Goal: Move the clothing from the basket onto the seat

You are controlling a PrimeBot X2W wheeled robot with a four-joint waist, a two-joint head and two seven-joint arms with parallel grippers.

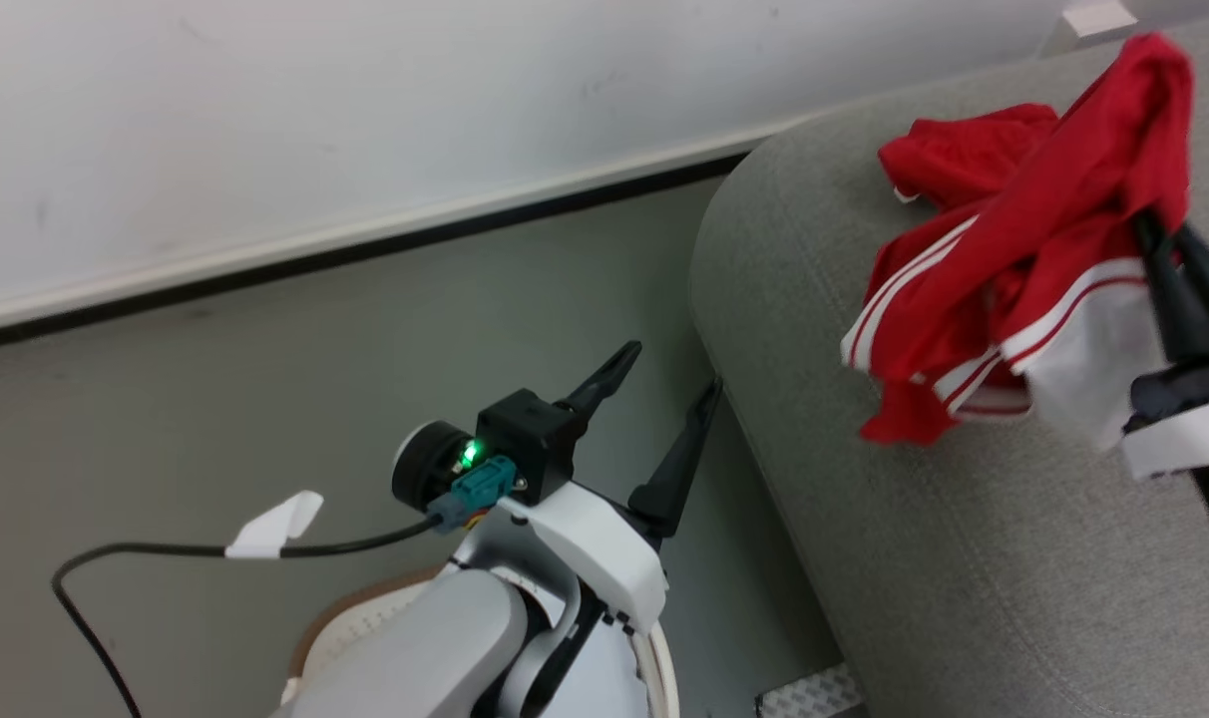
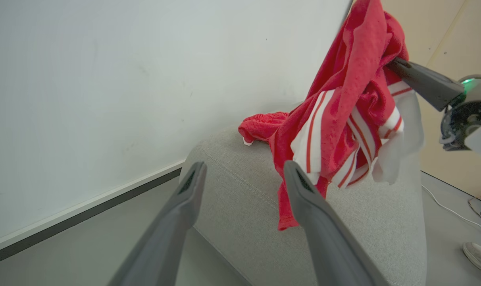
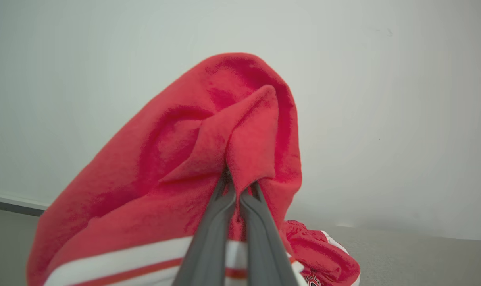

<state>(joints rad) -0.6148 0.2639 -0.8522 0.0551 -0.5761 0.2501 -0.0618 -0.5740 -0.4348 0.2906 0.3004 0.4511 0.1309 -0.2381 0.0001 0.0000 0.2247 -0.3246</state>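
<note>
Clothing (image 1: 1023, 259) was out of the basket (image 1: 317, 623) and hung over the seat (image 1: 864, 558), pinched at its top fold by the right jaws, which were clenched tight on the red fabric; the right wrist view showed both fingers (image 3: 208, 238) pressed together with cloth bunched around the tips. The long axis ran down from the pinch point, a plain red end trailing lowest, below the stripes and white panel. One red fold at the far end looked to be resting on the seat top, but contact at the lower hem couldn't be confirmed. The key relation was that the seat lay directly under the hanging load, so the next move likely needed only a descent and a release, with no sideways travel. The right arm (image 1: 1178, 439) came in from the seat's right side, fingers angled up into the cloth. The left arm (image 1: 585, 538) was above the basket rim, its jaws spread wide and empty beside the seat's rounded edge, aimed at the seat and well apart from the clothing. Risk, as a judgement: fabric snagging on the fingertips at release.
</note>
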